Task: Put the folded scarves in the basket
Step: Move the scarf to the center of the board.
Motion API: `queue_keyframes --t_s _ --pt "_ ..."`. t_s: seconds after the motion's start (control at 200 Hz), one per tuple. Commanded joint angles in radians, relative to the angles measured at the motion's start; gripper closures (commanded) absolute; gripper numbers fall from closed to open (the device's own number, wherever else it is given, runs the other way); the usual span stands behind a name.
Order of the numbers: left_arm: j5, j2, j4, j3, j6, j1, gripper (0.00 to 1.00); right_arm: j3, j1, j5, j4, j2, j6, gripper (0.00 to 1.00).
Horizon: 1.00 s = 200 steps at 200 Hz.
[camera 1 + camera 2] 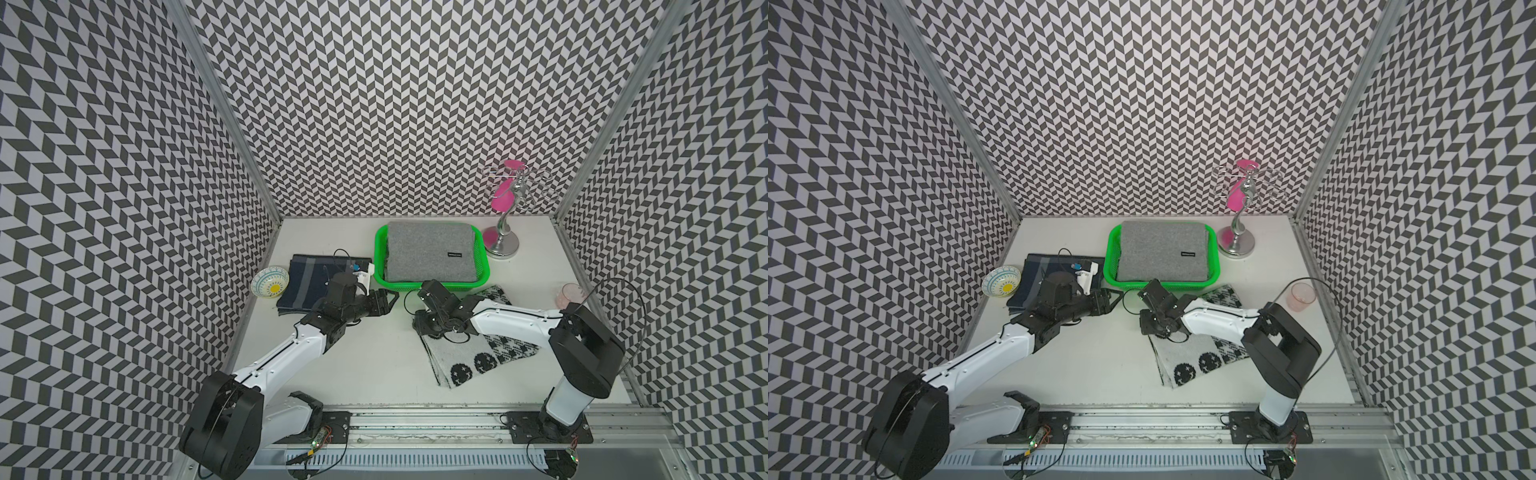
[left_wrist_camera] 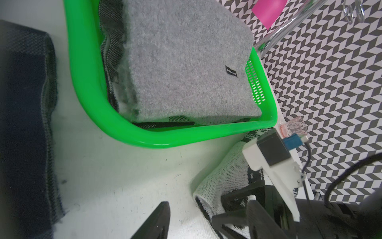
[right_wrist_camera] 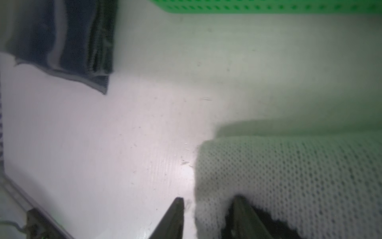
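You had the right gripper (image 3: 208,198) parted astride the black-and-white knit scarf (image 3: 299,175) edge, apparently to pinch it; the left gripper (image 1: 388,300) hung spread and empty just short of the green basket (image 1: 378,257).

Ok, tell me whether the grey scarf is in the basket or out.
In: the folded grey scarf lies inside the green basket, rim showing around it in both top views.

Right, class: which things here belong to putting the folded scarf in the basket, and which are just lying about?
Job: green basket, grey folded scarf inside it, black-and-white knit scarf, right pincer at its edge.
Lying about: navy scarf, patterned bowl, pink cup, silver stand.
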Motion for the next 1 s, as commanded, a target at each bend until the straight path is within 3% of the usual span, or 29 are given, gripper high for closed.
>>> queue_keyframes --t_s 0.0,0.215,0.491,0.691,0.996 --pt "0.006 -0.028 -0.013 -0.015 -0.003 0.011 0.33 -0.022 -0.002 -0.074 0.099 -0.048 0.007 0.44" --pt "0.029 -0.084 0.014 -0.072 -0.063 -0.02 0.33 -0.07 -0.042 -0.003 -0.006 -0.212 -0.041 0.43" --pt "-0.062 -0.108 0.179 -0.204 -0.26 -0.26 0.32 -0.203 -0.273 -0.018 -0.059 -0.451 -0.133 0.44" --pt "-0.195 -0.09 0.219 -0.243 -0.348 -0.442 0.23 -0.216 -0.344 -0.039 -0.073 -0.485 -0.189 0.45" --pt "-0.227 0.053 0.273 -0.241 -0.385 -0.519 0.18 -0.242 -0.347 -0.052 -0.066 -0.515 -0.216 0.45"
